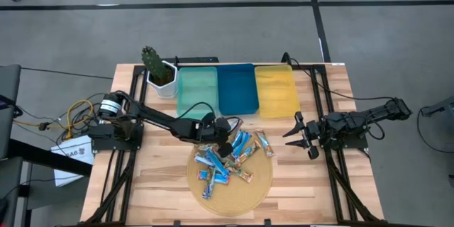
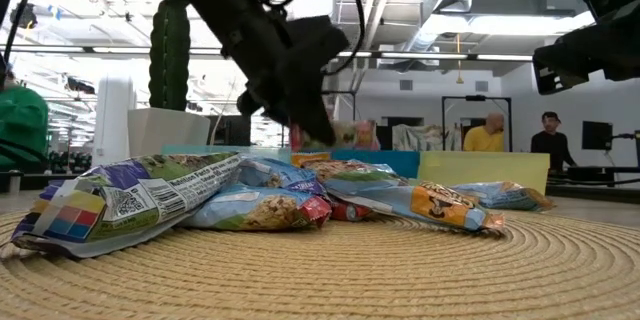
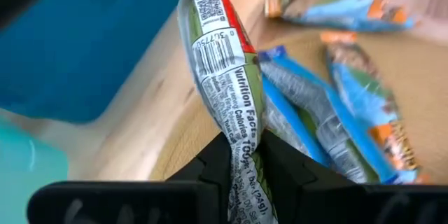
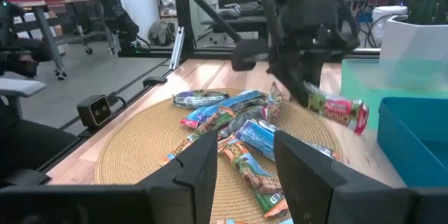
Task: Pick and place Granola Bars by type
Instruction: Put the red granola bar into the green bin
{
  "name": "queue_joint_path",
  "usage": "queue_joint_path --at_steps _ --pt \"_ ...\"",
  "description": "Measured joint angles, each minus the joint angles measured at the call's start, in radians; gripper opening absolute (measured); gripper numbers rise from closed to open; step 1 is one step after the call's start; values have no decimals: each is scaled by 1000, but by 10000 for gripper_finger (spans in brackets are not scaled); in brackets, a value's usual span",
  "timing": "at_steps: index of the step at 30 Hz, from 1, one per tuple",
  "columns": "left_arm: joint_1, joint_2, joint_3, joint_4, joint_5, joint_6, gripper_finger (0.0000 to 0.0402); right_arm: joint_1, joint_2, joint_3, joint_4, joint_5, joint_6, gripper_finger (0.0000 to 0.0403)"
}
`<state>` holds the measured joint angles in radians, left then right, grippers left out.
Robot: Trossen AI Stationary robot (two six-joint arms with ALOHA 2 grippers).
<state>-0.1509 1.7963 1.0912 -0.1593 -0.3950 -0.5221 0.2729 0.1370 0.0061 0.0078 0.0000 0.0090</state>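
Gripping green bar, left claw

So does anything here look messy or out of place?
One bar lies off the round woven mat, on bare wood near the yellow tray. The rest are heaped on the mat. The left claw holds another bar dangling.

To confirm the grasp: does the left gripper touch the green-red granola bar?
Touching. In the left wrist view, the left gripper has its fingers closed on the green-red granola bar.
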Motion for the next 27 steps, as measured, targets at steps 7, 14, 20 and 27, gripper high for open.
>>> queue_joint_path --at_steps 7,14,20,27 --pt "0 -69 0 76 -45 60 52 0 0 0 0 0 0 134" --pt "-2 -139 1 179 -70 142 52 0 0 0 0 0 0 134" --pt "-8 -151 1 170 -119 162 52 0 0 0 0 0 0 133" --pt "16 -151 1 157 -127 164 52 0 0 0 0 0 0 134"
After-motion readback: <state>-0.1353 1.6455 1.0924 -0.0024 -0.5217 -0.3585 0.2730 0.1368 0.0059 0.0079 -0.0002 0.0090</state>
